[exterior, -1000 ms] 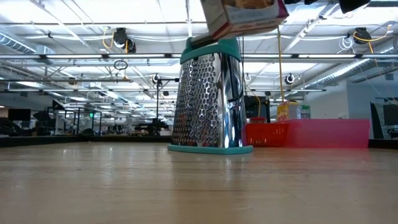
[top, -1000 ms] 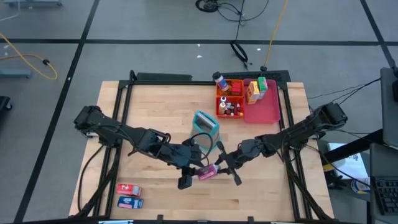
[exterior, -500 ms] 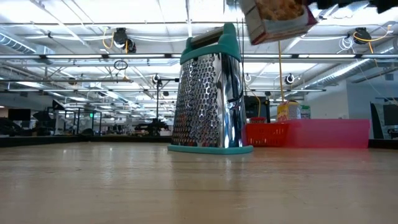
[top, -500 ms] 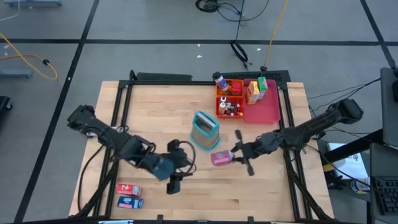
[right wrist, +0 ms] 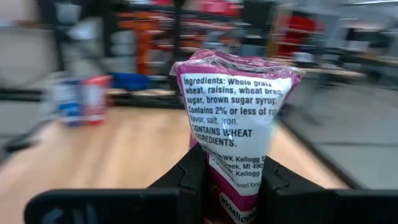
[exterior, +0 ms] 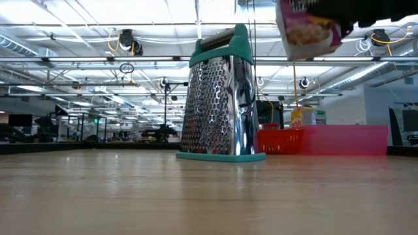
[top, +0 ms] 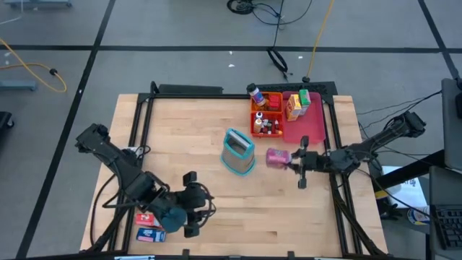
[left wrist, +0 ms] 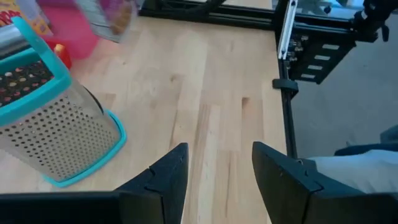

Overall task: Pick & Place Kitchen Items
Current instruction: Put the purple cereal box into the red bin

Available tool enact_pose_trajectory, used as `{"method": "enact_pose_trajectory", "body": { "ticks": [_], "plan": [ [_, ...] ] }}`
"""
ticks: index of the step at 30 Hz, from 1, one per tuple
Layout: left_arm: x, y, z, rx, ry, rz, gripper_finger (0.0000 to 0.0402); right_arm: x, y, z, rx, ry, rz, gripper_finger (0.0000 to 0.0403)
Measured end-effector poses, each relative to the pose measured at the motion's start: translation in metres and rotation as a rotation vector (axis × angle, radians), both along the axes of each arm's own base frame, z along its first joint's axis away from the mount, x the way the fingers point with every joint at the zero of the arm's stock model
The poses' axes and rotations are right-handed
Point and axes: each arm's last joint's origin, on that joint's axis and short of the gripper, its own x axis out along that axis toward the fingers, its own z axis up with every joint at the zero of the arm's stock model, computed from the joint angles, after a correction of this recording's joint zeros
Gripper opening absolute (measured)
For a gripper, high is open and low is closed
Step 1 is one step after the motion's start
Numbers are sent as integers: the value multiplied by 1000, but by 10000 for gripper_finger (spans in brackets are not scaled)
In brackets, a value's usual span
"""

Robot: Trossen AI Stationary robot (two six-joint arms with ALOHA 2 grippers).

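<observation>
A small pink cereal box (top: 276, 157) hangs above the table to the right of the steel grater (top: 238, 152), with my right gripper (top: 291, 159) shut on it. The low view shows the box (exterior: 307, 29) high over the tabletop. The same box fills the right wrist view (right wrist: 233, 106). My left gripper (top: 203, 206) is over the near left of the table, open with nothing between its fingers (left wrist: 214, 174). A small red box (top: 144, 218) and a small blue box (top: 150, 233) lie flat on the wood beside the left arm. My right gripper pinches the pink box between its two fingers at the end nearest the wrist (right wrist: 229, 177). One finger lies on each side of its printed panel. The fingers come level from the table's right side. The box juts out toward the grater, lifted clear and slightly tilted.
The teal-rimmed grater (exterior: 219, 98) stands upright mid-table. At the far right sit an orange tray (top: 267, 115) with little bottles and a pink tray (top: 307, 126) holding a yellow box. Black rails frame the table (top: 339, 188). Bare wood lies between the grater and the near edge.
My right gripper has carried the pink box from the near middle of the table toward the far right, up past the grater toward the pink tray, and turned more level. My left gripper has drawn away from the box toward the near left corner.
</observation>
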Motion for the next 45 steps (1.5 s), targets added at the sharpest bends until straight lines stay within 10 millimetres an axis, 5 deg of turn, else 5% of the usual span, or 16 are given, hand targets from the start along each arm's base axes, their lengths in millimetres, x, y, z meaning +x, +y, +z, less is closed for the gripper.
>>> {"method": "enact_pose_trajectory", "body": {
  "ticks": [14, 25, 34, 45],
  "plan": [
    [-3, -4, -1, 40, -30, 49, 179, -20, -23, -19, -62, 5, -864, 59],
    [-2, -4, -1, 38, -30, 50, 179, -20, -43, -25, -83, 13, -1121, 59],
    [-2, -4, -1, 37, -30, 51, 179, -33, -82, -66, -44, -4, -1386, 59],
    [0, 0, -1, 51, -38, 71, 179, -46, -109, -84, 22, -43, -1462, 59]
  ]
}}
